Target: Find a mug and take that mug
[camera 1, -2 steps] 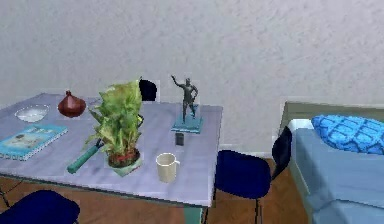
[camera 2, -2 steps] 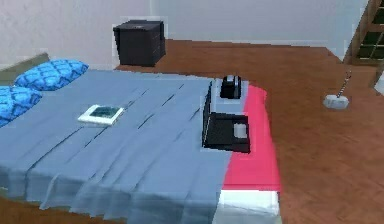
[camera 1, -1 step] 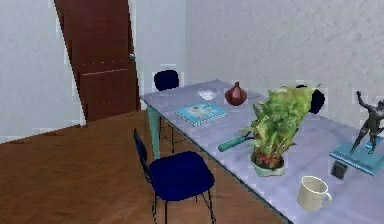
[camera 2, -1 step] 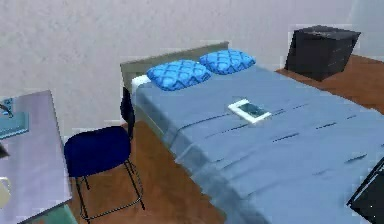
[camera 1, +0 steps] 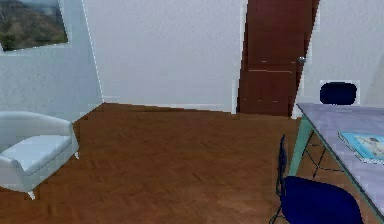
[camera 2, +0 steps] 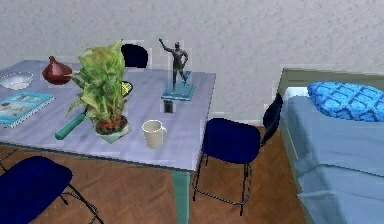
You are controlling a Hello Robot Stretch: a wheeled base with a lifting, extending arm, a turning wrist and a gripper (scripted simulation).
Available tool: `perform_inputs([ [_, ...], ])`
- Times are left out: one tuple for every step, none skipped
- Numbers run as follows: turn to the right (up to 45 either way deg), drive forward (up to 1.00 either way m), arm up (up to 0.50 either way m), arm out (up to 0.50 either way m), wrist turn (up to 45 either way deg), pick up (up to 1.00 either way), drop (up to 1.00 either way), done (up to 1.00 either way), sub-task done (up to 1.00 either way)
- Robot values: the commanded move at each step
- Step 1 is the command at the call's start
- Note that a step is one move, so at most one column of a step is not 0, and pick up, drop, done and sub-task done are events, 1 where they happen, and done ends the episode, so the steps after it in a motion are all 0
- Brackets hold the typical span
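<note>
Fingers: I cannot tell how my fingers stand, nor where the things lie from them, so I place each thing against its neighbours.
Mug: a cream mug (camera 2: 153, 133) stands upright on the table (camera 2: 195, 125) in the arm side view, near the table's front edge, apart from everything else on it.
Plant: a leafy potted plant (camera 2: 103, 85) stands just left of the mug and a little farther back on the table.
Statue: a dark figure statue (camera 2: 177, 62) on a small base stands farther back than the mug, near the table's far edge.
Green rod: a green rod-like thing (camera 2: 70, 125) lies tilted beside the plant's pot, on its left.
Vase: a dark red vase (camera 2: 57, 71) stands toward the table's far left.
Book: a blue book (camera 2: 22, 108) lies flat at the table's left end; in the forward view it shows again at the right edge.
Chairs: one blue chair (camera 2: 232, 140) stands at the table's right end, between the table and the bed (camera 2: 330, 150); another (camera 2: 30, 185) sits at the table's near side, bottom left.
Pillow: a blue patterned pillow (camera 2: 347, 100) lies on the bed.
Ahead: in the forward view, a white armchair (camera 1: 35, 148) sits at the left on the wooden floor (camera 1: 170, 160), with a brown door (camera 1: 275, 55) in the far wall.
</note>
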Motion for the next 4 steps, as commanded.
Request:
perform_inputs([
  [0.0,0.00,0.50,0.00,0.0,0.00,0.00,0.00,0.00],
  [0.0,0.00,0.36,0.00,0.0,0.00,0.00,0.00,0.00],
  [0.0,0.00,0.00,0.42,0.0,0.00,0.00,0.00,0.00],
  [0.0,0.00,0.00,0.00,45.0,0.00,0.00,0.00,0.00],
])
